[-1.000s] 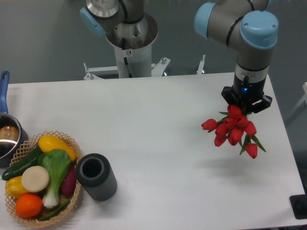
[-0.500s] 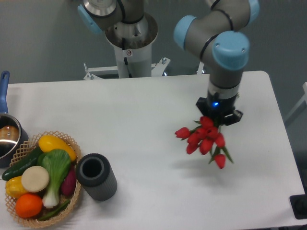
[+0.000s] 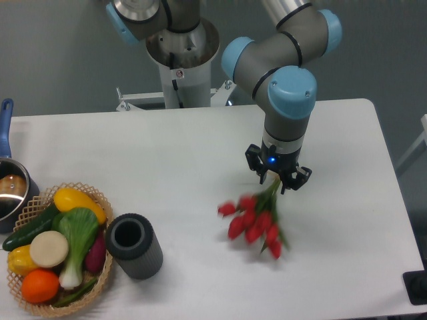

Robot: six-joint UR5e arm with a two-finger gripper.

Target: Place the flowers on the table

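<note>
A grey and pale-blue robot arm is reaching down over the large white rectangular tabletop, its black two-finger gripper pointing downward with the green stems of a blurred bunch of red tulip buds running up between its fingers. Well to the left, a dark grey ribbed cylinder is standing beside a woven wicker basket holding vegetables. A blue-handled steel pot is sitting at the left edge.

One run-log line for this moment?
gripper: grip unclear | flowers: blurred, stems at fingers | table: contact unclear
</note>
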